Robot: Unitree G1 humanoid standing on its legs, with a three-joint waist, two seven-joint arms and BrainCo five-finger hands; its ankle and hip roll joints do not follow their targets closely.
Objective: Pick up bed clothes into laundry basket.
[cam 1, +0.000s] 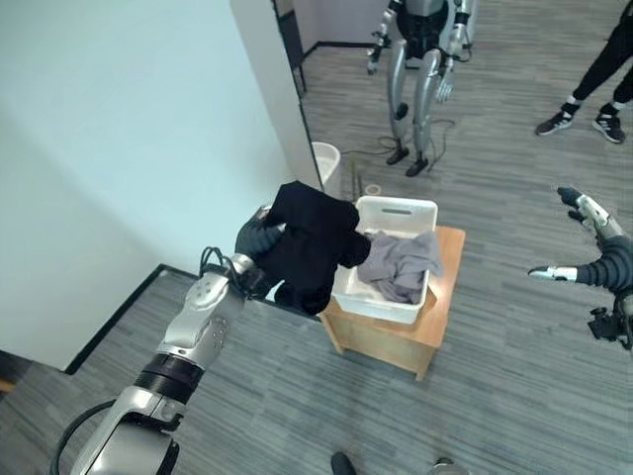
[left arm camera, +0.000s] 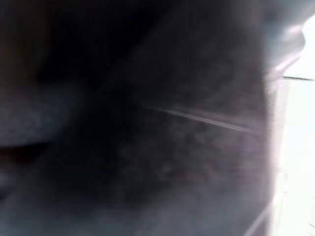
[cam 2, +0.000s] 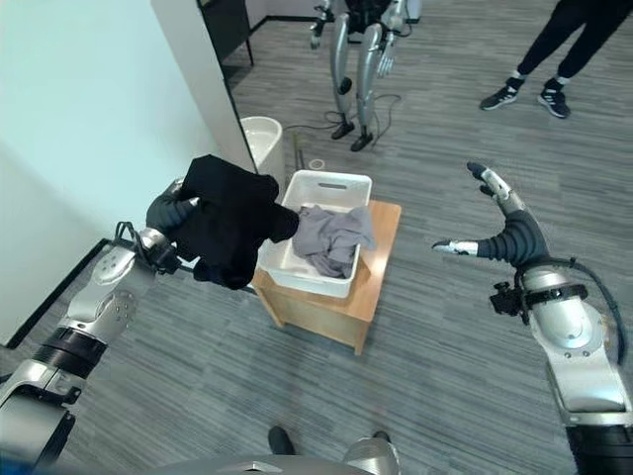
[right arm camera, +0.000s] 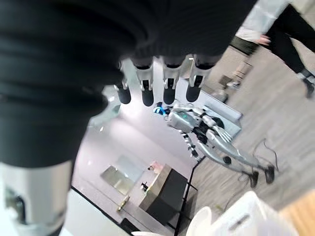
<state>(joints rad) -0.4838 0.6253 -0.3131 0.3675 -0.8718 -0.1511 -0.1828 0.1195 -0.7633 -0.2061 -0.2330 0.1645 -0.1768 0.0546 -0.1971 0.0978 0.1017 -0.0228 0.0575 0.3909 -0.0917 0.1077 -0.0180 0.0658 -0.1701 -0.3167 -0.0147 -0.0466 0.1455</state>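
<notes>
A black garment [cam 1: 309, 242] hangs from my left hand [cam 1: 259, 237], just left of the white laundry basket [cam 1: 398, 212], with one corner in the air above the basket's left rim. My left hand's fingers are buried in the cloth, and the same dark cloth [left arm camera: 147, 128] covers the left wrist view. A grey garment [cam 1: 401, 265] lies crumpled inside the basket. The basket stands on a small wooden table [cam 1: 445, 322]. My right hand [cam 2: 504, 230] is raised off to the right of the table, open with fingers [right arm camera: 167, 88] spread and holding nothing.
A pale wall [cam 1: 119, 148] and its corner run along the left. A second humanoid robot [cam 1: 423, 59] stands at the back, and a person's legs [cam 1: 603, 79] show at the far right. A white bin [cam 1: 326, 163] sits by the wall corner.
</notes>
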